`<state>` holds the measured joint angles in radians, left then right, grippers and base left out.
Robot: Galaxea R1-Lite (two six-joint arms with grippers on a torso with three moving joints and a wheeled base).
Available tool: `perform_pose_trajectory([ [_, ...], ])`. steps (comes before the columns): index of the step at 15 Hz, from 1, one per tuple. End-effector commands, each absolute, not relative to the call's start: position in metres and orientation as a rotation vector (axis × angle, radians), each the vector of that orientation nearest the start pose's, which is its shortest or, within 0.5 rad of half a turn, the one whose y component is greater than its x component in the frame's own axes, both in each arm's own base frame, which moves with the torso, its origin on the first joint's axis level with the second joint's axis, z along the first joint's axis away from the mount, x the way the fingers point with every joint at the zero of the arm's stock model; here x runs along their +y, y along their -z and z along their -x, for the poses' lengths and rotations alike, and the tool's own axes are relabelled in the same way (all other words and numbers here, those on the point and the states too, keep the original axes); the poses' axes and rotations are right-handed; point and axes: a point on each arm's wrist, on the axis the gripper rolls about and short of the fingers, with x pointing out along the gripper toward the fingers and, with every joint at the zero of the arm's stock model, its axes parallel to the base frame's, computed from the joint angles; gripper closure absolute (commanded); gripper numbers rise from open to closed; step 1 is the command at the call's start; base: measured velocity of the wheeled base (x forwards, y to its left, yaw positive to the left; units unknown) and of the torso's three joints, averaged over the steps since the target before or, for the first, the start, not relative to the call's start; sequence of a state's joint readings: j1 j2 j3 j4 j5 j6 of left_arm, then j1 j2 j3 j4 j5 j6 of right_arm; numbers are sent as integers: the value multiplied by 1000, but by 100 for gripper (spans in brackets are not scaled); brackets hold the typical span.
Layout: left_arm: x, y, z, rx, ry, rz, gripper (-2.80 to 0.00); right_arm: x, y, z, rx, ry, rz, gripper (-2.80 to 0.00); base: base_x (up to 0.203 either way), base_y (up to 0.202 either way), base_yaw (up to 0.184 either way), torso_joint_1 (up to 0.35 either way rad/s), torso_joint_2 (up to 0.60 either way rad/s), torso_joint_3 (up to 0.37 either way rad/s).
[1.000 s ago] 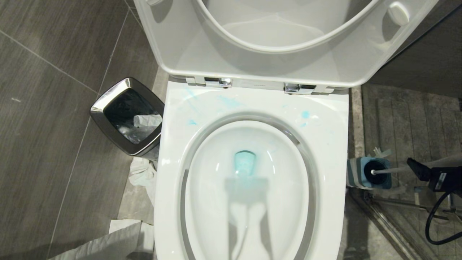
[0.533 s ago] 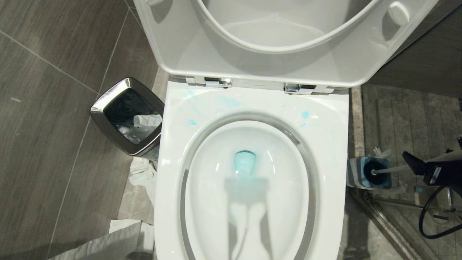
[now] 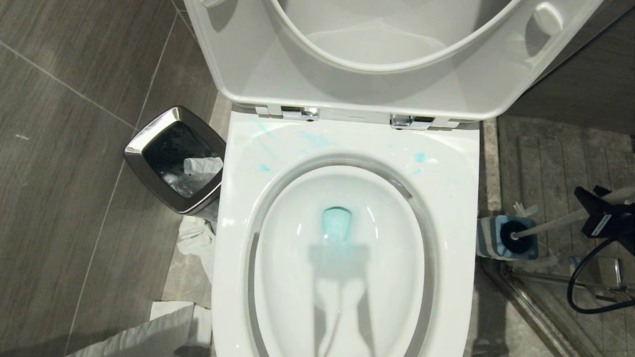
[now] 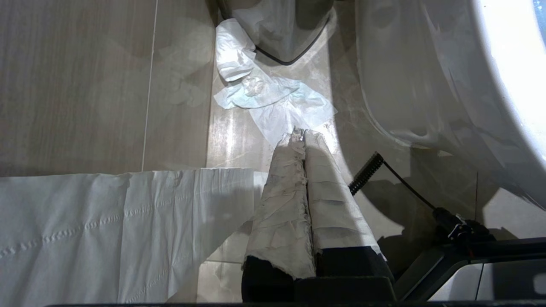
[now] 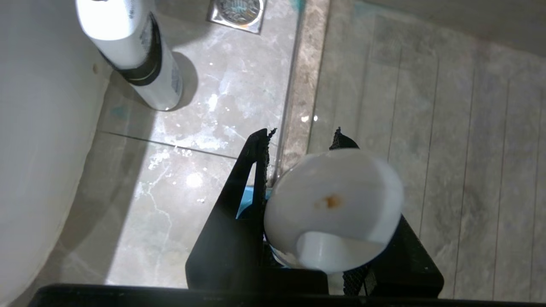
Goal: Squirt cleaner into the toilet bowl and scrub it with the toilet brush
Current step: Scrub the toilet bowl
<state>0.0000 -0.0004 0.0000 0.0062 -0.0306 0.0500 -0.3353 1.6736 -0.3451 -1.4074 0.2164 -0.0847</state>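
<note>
Two grippers are fitted; only one is at work. The right gripper (image 3: 603,210), low on the right beside the toilet bowl (image 3: 446,163), has narrowed its jaws over the last second from wide apart to closed on the white handle of the toilet brush (image 3: 555,222). The right wrist view shows the handle's rounded end (image 5: 333,209) seated between the two black jaws. The handle has also tilted upward since a second ago, while the black bristle head sits in the blue-and-grey holder (image 3: 488,243) on the floor. Judgement: the grasp is made, and lifting the brush out toward the basin is the next step.

Cleaner (image 3: 336,223) is already applied: blue-tinted water in the basin, with pale blue smears across the rim.

The left gripper (image 4: 303,140), tape-wrapped, hangs over the floor left of the bowl, jaws pressed together and empty, above crumpled tissue (image 4: 273,96).

A white cylindrical bottle (image 5: 136,55) with a black band stands on the floor; its printing cannot be read. No other writing is legible.
</note>
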Motion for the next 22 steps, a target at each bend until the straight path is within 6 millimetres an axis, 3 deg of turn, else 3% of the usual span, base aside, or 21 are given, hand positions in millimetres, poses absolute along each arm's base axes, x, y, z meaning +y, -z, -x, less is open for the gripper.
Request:
perform_pose_trajectory([
  [1, -1, -74, 23, 7, 31, -50, 0, -76, -154, -234, -74, 121, 107, 0, 0, 0, 0, 0, 0, 0],
  [8, -1, -74, 23, 7, 31, -50, 0, -71, -158, -217, -98, 123, 115, 0, 0, 0, 0, 0, 0, 0],
  [10, -1, -74, 23, 7, 31, -50, 0, -68, -168, -209, -143, 128, 123, 0, 0, 0, 0, 0, 0, 0],
  [15, -1, -74, 23, 7, 31, -50, 0, -62, -200, -190, -244, 126, 104, 0, 0, 0, 0, 0, 0, 0],
  [18, -1, -74, 23, 7, 31, -50, 0, -55, -224, -170, -181, 114, 85, 0, 0, 0, 0, 0, 0, 0],
  [22, -1, -74, 23, 7, 31, -50, 0, -44, -282, -143, -102, 68, 64, 0, 0, 0, 0, 0, 0, 0],
])
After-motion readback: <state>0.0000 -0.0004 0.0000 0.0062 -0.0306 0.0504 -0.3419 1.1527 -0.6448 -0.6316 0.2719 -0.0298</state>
